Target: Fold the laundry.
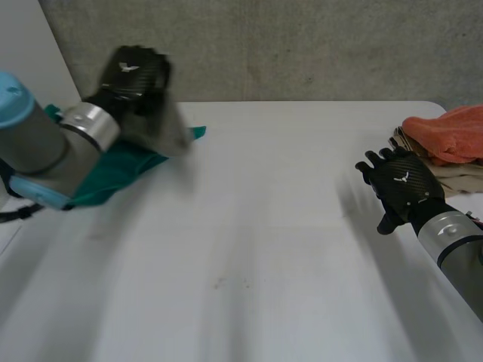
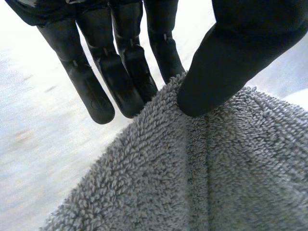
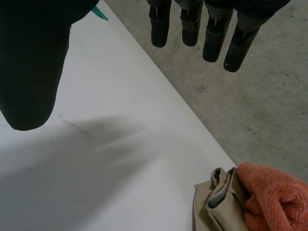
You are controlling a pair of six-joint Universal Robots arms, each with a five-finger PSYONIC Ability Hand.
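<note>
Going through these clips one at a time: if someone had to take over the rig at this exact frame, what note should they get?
Left hand: raised over the table's far left corner, pinching an edge of the grey towel between thumb and straight fingers.
Right hand: open and holding nothing, hovering beside the pile at the table's right edge.
Things: a teal cloth lies bunched under the left arm. An orange towel sits on top of beige cloths at the right.
Done: the grey towel is picked up, and the pile at the right looks folded.
Left: spread the grey towel on the table, fold it, then do the teal cloth.
</note>
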